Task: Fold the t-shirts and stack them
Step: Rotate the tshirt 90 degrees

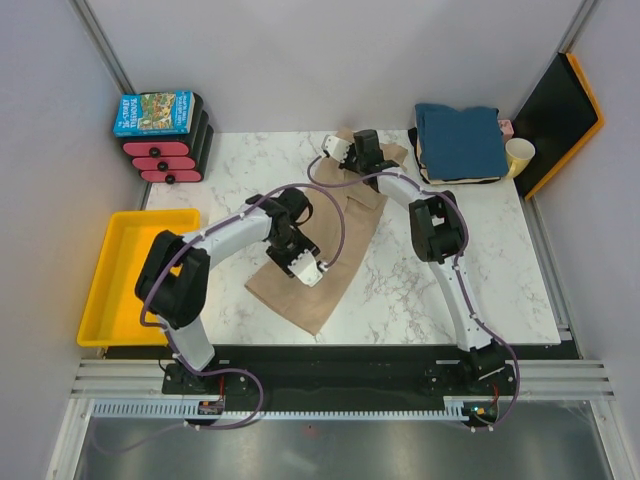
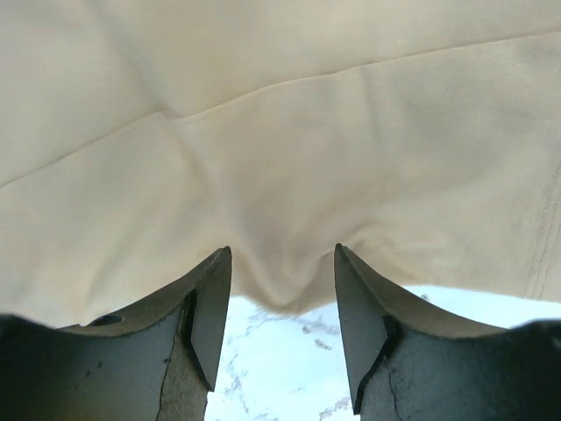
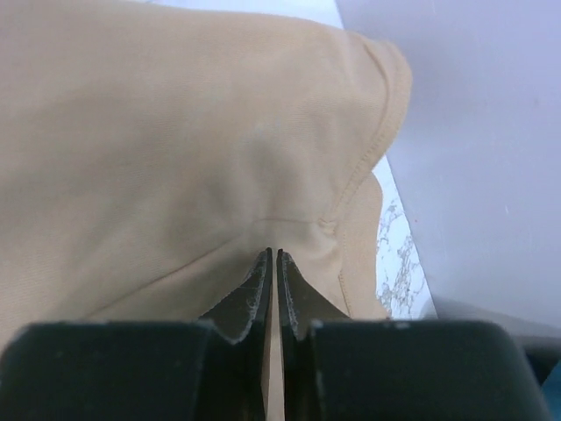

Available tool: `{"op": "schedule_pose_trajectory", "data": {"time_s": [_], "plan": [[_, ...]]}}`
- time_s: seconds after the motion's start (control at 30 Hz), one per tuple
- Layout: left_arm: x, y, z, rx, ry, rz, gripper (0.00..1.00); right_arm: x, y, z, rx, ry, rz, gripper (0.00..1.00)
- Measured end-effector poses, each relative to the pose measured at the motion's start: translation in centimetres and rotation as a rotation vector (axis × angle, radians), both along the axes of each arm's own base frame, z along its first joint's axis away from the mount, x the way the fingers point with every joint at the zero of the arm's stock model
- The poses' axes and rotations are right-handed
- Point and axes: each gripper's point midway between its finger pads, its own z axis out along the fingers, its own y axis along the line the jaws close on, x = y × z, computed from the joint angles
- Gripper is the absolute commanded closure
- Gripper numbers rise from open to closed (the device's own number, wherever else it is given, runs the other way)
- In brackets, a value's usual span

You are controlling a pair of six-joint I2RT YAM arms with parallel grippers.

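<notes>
Shirt (image 1: 300,295) fold: R gripper (image 3: 273,254) jaws pinch far end, L gripper (image 2: 282,259) jaws apart astride side edge; shut L fully before lifting, keep it taut, edges aligned.

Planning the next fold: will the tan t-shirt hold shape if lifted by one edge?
Likely floppy: the tan t-shirt puckers in the right gripper and bulges inside the open left gripper. Lifted, it would probably sag.
</notes>
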Motion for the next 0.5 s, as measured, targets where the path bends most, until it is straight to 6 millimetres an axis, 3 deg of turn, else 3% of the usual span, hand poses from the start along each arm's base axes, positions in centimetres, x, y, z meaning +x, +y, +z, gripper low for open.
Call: {"op": "schedule_pose_trajectory", "data": {"time_s": [0.13, 0.2, 0.33, 0.5], "plan": [[1.0, -1.6, 3.9, -0.089, -0.017, 0.041, 0.42, 0.1, -0.4, 0.2, 0.057, -0.030, -0.064, 0.59], [1.1, -1.8, 5.7, -0.122, -0.038, 0.063, 0.42, -0.1, -0.7, 0.7, 0.078, -0.042, -0.096, 0.59], [2.6, -1.7, 8.8, -0.183, -0.116, 0.147, 0.43, -0.5, -1.9, 3.1, 0.110, -0.070, -0.190, 0.74], [9.2, 0.7, 9.7, -0.238, -0.273, 0.396, 0.43, -2.1, -3.9, 8.4, 0.181, -0.105, -0.293, 0.97]]}}
